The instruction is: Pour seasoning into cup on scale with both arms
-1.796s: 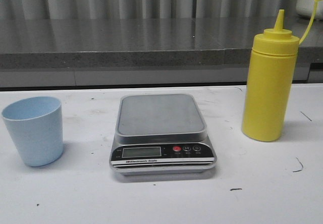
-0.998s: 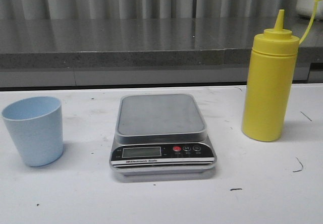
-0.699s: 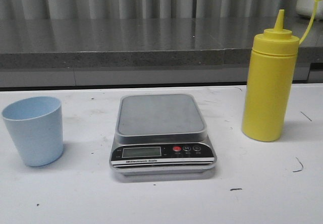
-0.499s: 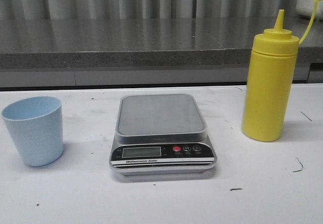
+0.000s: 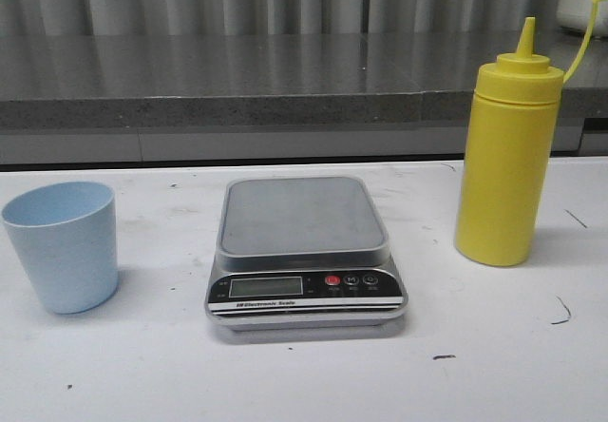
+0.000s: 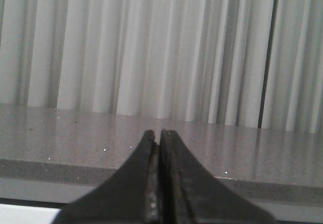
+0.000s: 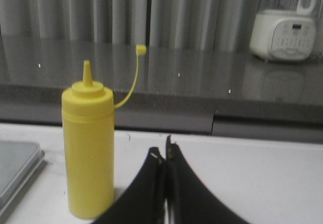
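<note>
Standing apart: tapered matte cup [image 5: 62, 246], steel-topped scale [image 5: 304, 251], seemingly plastic seasoning [image 5: 506, 165].

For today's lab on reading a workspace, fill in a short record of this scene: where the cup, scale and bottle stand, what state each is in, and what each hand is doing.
cup: upright on the table, left of the scale, not on it
scale: centre of the table, platform bare
seasoning bottle: upright, right of the scale, nozzle cap off, hanging by its strap
left hand: fingers together, holding nothing
right hand: fingers together, holding nothing, bottle ahead of it
task stage: nothing grasped yet
</note>
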You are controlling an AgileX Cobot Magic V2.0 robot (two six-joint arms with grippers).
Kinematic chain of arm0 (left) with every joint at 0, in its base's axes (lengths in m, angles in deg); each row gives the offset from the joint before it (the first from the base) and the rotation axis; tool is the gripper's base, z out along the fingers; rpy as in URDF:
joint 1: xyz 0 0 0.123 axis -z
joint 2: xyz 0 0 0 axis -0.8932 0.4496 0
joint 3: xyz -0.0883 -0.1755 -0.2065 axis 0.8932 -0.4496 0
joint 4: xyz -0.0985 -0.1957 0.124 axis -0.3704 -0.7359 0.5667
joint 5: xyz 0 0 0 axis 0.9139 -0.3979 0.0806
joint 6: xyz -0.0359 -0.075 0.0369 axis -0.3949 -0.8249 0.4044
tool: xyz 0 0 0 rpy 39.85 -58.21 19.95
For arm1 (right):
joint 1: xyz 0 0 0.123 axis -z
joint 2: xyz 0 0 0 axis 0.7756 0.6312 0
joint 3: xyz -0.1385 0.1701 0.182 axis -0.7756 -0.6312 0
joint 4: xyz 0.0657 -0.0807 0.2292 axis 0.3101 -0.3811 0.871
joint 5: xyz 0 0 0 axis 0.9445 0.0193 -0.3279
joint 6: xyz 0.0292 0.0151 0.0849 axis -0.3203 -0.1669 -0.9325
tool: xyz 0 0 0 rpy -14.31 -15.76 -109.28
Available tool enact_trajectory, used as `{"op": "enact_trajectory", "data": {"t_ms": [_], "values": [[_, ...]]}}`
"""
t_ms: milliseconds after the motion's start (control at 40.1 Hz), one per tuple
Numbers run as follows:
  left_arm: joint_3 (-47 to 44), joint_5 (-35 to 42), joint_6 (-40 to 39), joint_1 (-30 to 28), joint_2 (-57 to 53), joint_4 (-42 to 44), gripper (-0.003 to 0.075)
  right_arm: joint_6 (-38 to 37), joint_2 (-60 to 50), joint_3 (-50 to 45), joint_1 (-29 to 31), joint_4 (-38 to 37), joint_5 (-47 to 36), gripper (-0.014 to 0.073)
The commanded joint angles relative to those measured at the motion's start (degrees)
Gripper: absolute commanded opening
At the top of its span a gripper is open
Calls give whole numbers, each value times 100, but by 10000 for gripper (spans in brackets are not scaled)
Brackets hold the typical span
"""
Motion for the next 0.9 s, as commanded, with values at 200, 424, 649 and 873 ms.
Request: {"op": "enact_trajectory", "data": {"t_ms": [200,424,649,873], "values": [[1739,-449,-46,-12,1014,-38,-20,6,245,1847,29,-24,683,-111],[3196,-2006,-46,-12,2634,-6,-20,6,1656,3299,29,107,2164,-111],[3528,-2182,-46,26,3262,-60,-20,6,2382,3673,29,129,2543,-106],[3528,-2192,-46,26,3262,-60,190,6,2392,3673,29,129,2538,188]]}}
